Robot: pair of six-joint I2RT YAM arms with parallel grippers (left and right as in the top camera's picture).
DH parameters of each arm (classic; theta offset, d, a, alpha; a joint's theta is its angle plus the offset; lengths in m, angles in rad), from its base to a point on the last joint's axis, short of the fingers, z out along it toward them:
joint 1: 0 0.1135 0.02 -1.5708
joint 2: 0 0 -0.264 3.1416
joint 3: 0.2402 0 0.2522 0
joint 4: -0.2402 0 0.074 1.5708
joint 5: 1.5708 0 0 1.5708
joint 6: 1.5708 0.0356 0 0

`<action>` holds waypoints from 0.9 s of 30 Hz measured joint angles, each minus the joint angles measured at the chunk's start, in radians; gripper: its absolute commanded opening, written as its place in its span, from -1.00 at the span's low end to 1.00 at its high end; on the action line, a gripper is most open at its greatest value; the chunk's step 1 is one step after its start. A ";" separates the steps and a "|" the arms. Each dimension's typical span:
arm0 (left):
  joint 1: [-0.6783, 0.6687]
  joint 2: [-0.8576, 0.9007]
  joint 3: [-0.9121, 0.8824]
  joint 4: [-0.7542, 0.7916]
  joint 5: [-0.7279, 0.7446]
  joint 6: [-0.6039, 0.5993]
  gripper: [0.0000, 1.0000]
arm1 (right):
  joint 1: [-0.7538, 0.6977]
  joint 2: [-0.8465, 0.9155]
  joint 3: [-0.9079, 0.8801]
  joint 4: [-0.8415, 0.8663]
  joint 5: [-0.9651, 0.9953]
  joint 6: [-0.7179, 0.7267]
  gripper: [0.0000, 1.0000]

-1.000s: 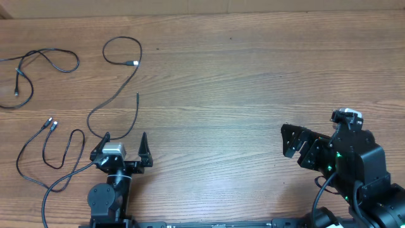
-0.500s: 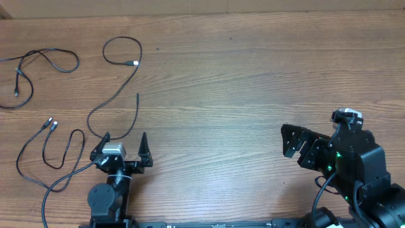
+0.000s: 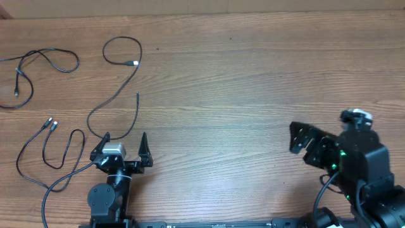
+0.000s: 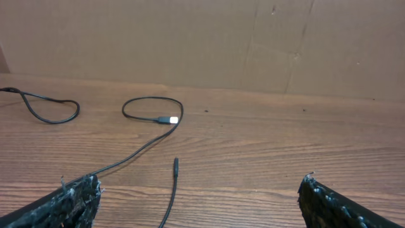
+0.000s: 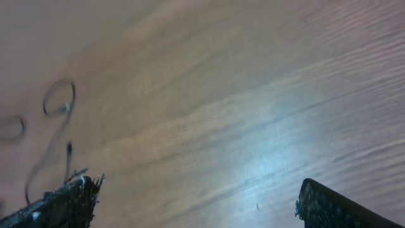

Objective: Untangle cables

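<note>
The right gripper (image 3: 295, 138) has slid a little toward the right edge of the overhead frame. Its jaws are spread wide and hold nothing. The left gripper (image 3: 124, 135), at lower left, has not moved and is equally spread and empty. The cables (image 3: 132, 63) lie untouched in the left third of the frame, so I judge that this shift brings no untangling and is rather a retreat from the work. Just above the left gripper, a black plug end (image 4: 176, 164) points straight up the frame, its cord running vertically. Farther off, the silver plug (image 4: 168, 120) points right; its cord loops left, then trails diagonally toward lower left.
</note>
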 measured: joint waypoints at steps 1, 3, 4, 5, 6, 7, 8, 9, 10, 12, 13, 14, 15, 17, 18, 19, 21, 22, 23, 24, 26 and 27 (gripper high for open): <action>0.000 0.000 0.000 0.000 0.000 0.000 0.99 | -0.024 -0.013 -0.007 0.017 0.000 0.000 1.00; 0.000 0.000 0.000 0.000 0.000 0.000 0.99 | -0.094 -0.061 -0.036 0.047 0.000 0.000 1.00; 0.000 0.000 0.000 0.000 0.000 0.000 0.99 | -0.116 -0.081 -0.045 0.055 -0.001 0.000 1.00; 0.000 0.000 0.000 0.000 0.000 0.000 0.99 | -0.138 -0.101 -0.055 0.061 -0.001 0.001 0.99; 0.000 0.000 0.000 0.000 0.000 0.000 0.99 | -0.167 -0.129 -0.065 0.062 -0.001 0.000 1.00; 0.000 0.000 0.000 0.001 0.000 0.000 0.99 | -0.192 -0.151 -0.074 0.062 -0.001 0.000 1.00; 0.000 0.000 0.000 0.001 0.000 0.000 0.99 | -0.216 -0.171 -0.081 0.063 -0.002 -0.003 1.00; 0.000 0.000 0.000 0.001 0.000 0.000 0.99 | -0.241 -0.193 -0.087 0.062 -0.002 -0.011 1.00; 0.000 0.000 0.000 0.001 0.000 0.000 0.99 | -0.261 -0.209 -0.091 0.062 -0.001 -0.019 1.00; 0.000 0.000 0.000 0.001 0.000 0.000 1.00 | -0.297 -0.233 -0.095 0.062 -0.001 -0.039 1.00; 0.000 0.000 0.000 0.000 0.000 0.000 0.99 | -0.312 -0.241 -0.095 0.061 -0.001 -0.049 1.00; 0.000 0.000 0.000 0.000 0.000 0.000 0.99 | -0.320 -0.246 -0.095 0.062 -0.001 -0.058 1.00; 0.000 0.000 0.000 0.000 0.000 0.000 0.99 | -0.328 -0.248 -0.097 0.063 -0.001 -0.068 1.00; 0.000 0.000 0.000 0.000 0.000 0.000 0.99 | -0.338 -0.248 -0.107 0.076 -0.001 -0.080 1.00; 0.000 0.000 0.000 0.001 0.000 0.000 0.99 | -0.346 -0.249 -0.121 0.093 -0.001 -0.085 1.00; 0.000 0.000 0.000 0.001 0.000 0.000 0.99 | -0.355 -0.249 -0.138 0.112 -0.001 -0.089 0.99; 0.000 0.000 0.000 0.001 0.000 0.000 0.99 | -0.369 -0.254 -0.188 0.167 -0.002 -0.095 1.00; 0.000 0.000 -0.001 0.002 0.000 0.000 0.99 | -0.374 -0.260 -0.217 0.200 -0.003 -0.097 1.00; 0.000 0.000 -0.001 0.002 0.000 0.000 0.99 | -0.379 -0.272 -0.260 0.243 -0.008 -0.099 1.00; 0.000 0.000 -0.001 0.002 0.000 0.000 0.99 | -0.380 -0.281 -0.282 0.263 -0.010 -0.101 1.00; 0.000 0.000 -0.001 0.003 0.000 0.000 0.99 | -0.380 -0.325 -0.376 0.377 -0.030 -0.104 1.00; 0.000 0.000 -0.002 0.003 0.000 0.000 0.99 | -0.377 -0.353 -0.424 0.435 -0.042 -0.105 1.00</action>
